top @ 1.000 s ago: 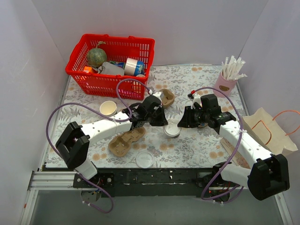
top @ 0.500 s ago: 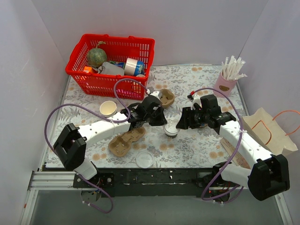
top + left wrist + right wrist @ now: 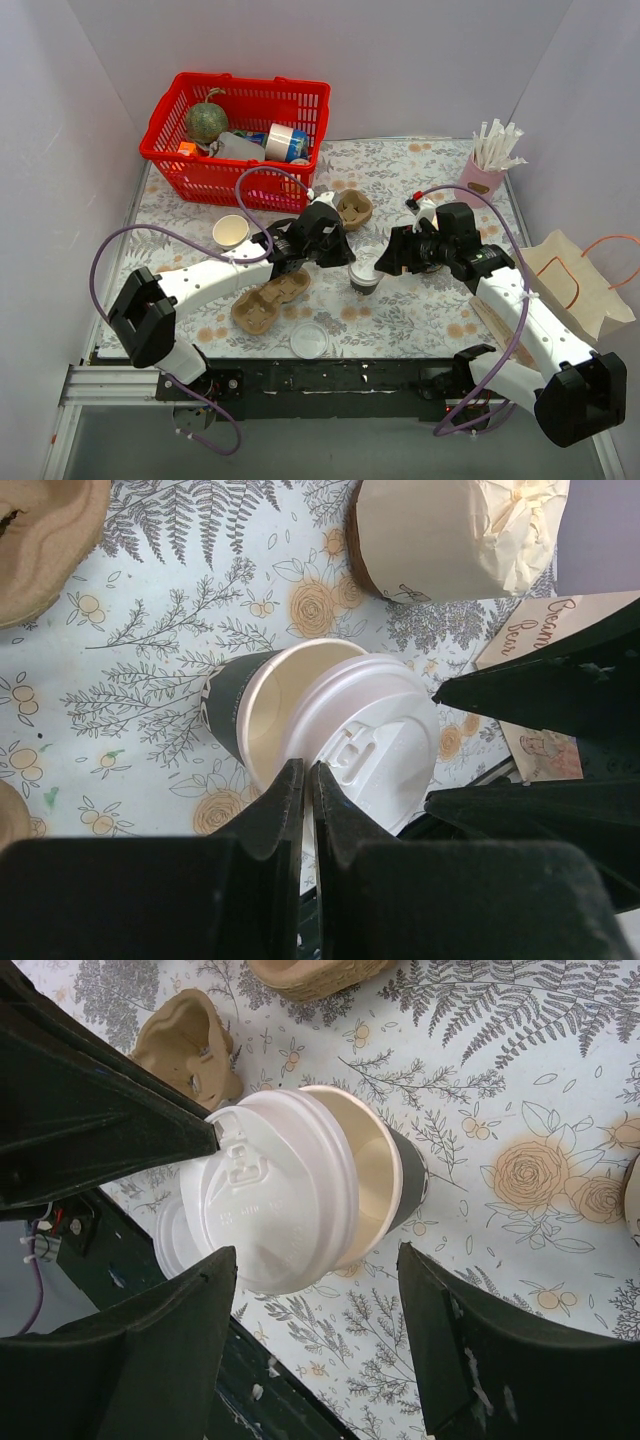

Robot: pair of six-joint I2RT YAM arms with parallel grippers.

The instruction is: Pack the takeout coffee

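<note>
Loose lid [image 3: 309, 340]: a pale disc lying flat on the floral cloth [image 3: 430, 310], nearest the arm bases and apart from the rest.
Pulp tray [image 3: 270, 298]: a brown cup carrier just behind the loose lid, left of centre, beside the left forearm.
Takeout coffee [image 3: 365, 279]: mid-table, between the two grippers. It is dark outside up to the rim and cream inside.
White lid [image 3: 372, 748]: askew on the cup and covering only part of the mouth. The cream inside of the cup shows on the uncovered side.
Left gripper [image 3: 305, 780]: fingers clenched almost together on the white lid's rim, pinching its edge.
Right gripper [image 3: 315, 1252]: jaws spread wide, both fingers on the lid's side of the cup. The wrist view does not settle whether either pad touches it, though they look just clear.
White tub [image 3: 450, 535]: topped with crumpled paper. It shows in the left wrist view beyond the cup, apart from it.
Paper bag [image 3: 575, 280]: at the right edge of the table, with orange handles.
Plain cream cup [image 3: 231, 232]: upright and open, left of the left arm, near the basket's front.
Second pulp tray [image 3: 353, 208]: just behind the left gripper.
Red basket [image 3: 230, 182]: far left corner, holding a green round thing, a roll of tape and other odds.
Pink holder [image 3: 480, 178]: far right corner, filled with white wrapped straws.
</note>
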